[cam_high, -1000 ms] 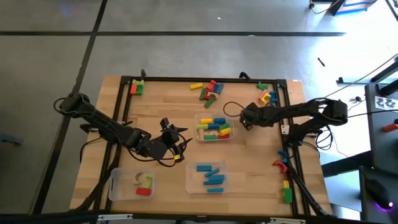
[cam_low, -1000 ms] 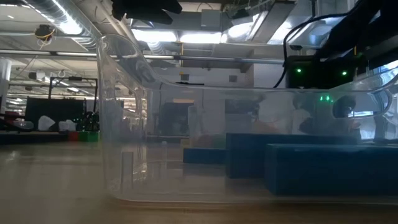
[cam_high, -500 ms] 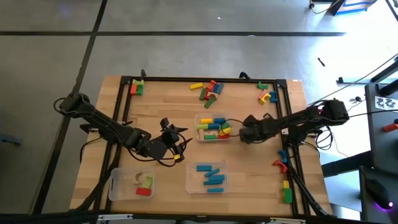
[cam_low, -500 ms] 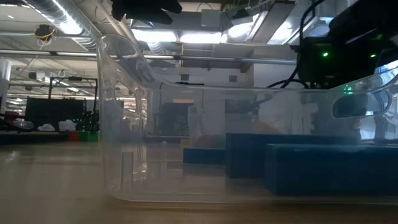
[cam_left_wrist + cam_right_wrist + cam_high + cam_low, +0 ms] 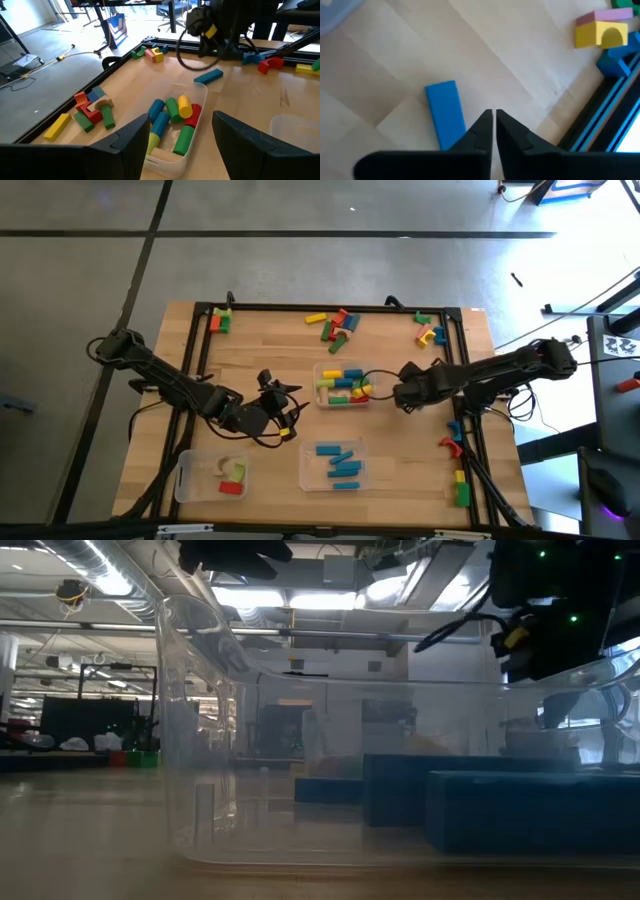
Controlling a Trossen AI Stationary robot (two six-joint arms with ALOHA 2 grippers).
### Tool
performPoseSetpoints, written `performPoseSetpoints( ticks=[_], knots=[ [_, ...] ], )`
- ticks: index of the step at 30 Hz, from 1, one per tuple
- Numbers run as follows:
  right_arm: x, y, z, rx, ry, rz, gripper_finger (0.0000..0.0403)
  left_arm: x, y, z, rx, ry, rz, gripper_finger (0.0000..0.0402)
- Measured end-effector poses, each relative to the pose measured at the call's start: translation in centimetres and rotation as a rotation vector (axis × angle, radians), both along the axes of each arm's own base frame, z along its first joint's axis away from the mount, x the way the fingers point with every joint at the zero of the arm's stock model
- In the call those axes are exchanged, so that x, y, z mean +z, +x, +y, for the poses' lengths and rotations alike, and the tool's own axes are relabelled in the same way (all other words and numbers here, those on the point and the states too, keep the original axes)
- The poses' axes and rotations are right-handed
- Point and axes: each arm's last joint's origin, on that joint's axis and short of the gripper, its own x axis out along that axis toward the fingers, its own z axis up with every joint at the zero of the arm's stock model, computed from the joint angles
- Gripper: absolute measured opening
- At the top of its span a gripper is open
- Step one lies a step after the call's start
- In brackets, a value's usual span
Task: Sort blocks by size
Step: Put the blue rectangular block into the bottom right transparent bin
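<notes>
Here the right gripper (image 5: 493, 125), fingers together and empty, hovers over a blue block (image 5: 445, 114) lying flat on the table (long axis running along the fingers); the left gripper (image 5: 181, 135) waits, fingers apart.

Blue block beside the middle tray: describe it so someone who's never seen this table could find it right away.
On the wooden table, find the middle clear tray holding mixed-colour blocks. Just off its right side, below the shut right gripper, a flat blue block lies on bare wood. Unlike its neighbours, it lies alone, outside any tray or pile.
</notes>
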Motion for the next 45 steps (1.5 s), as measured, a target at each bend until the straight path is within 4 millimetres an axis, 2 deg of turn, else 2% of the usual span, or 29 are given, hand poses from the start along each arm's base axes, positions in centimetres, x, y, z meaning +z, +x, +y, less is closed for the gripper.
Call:
performPoseSetpoints(
  ticks=[4,7,14,20,29,33,39,45],
  knots=[
    [0.4,-0.7,-0.7,-0.014,0.038,-0.023,0.0063,-0.2,-0.1,0.0,-0.015,-0.011,0.024,0.0210],
    [-0.1,-1.2,-1.2,0.003,0.089,0.014,0.0108,-0.3,-0.1,0.0,-0.037,-0.020,0.038,0.0210],
    [-3.0,-1.6,-1.8,0.092,0.248,0.023,0.0200,-0.3,-0.1,0.0,-0.038,-0.024,0.035,0.0210],
    [-4.6,-1.8,-1.7,0.154,0.288,-0.018,0.0238,-0.3,-0.1,0.0,-0.034,-0.025,0.035,0.0210],
    [-6.3,-2.4,-1.6,0.194,0.306,-0.032,0.0228,-0.3,-0.1,0.1,-0.034,-0.025,0.035,0.0210],
    [-6.5,-2.5,-1.6,0.207,0.311,-0.031,0.0200,-0.3,-0.1,0.1,-0.034,-0.024,0.035,0.0210],
    [-6.5,-2.5,-1.6,0.211,0.310,-0.032,0.0128,-0.3,-0.1,0.1,-0.034,-0.022,0.036,0.0210],
    [-5.8,-1.9,-1.6,0.232,0.316,-0.045,0.0127,-0.3,-0.1,0.1,-0.035,-0.021,0.037,0.0210]
  ],
)
